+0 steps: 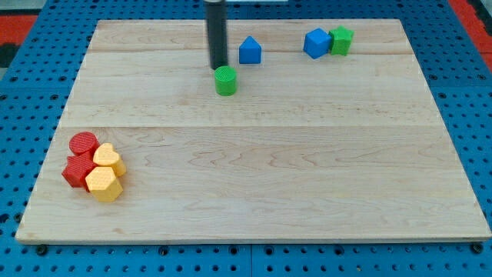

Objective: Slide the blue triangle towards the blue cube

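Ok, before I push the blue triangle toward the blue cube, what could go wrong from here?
1. My tip sits beside the green cylinder, left of the blue triangle; moving off could drag the cylinder along.
2. The tip looks slightly below the triangle's centre, so a rightward push may spin it or send it toward the board's top edge.
3. The blue cube touches the green block; overshooting would shove both.
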Motion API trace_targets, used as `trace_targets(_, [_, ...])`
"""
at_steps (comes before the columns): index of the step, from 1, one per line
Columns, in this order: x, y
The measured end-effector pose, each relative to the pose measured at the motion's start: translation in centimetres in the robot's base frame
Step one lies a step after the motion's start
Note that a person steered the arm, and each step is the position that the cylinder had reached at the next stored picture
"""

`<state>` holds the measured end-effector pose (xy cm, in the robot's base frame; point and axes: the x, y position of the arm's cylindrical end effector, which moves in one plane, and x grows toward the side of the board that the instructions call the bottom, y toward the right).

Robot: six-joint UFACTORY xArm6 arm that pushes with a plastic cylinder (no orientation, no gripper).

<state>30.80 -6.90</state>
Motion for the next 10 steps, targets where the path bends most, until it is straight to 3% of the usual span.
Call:
trace_targets(2, [-0.7, 6.6])
trace_targets(4, [-1.5, 2.0])
trace_targets(5, [-2.2, 7.2])
trace_targets(6, [-2.2, 3.5])
trace_targets(9, [-3.4, 10.7])
trace_targets(10, [-2.0, 13.5])
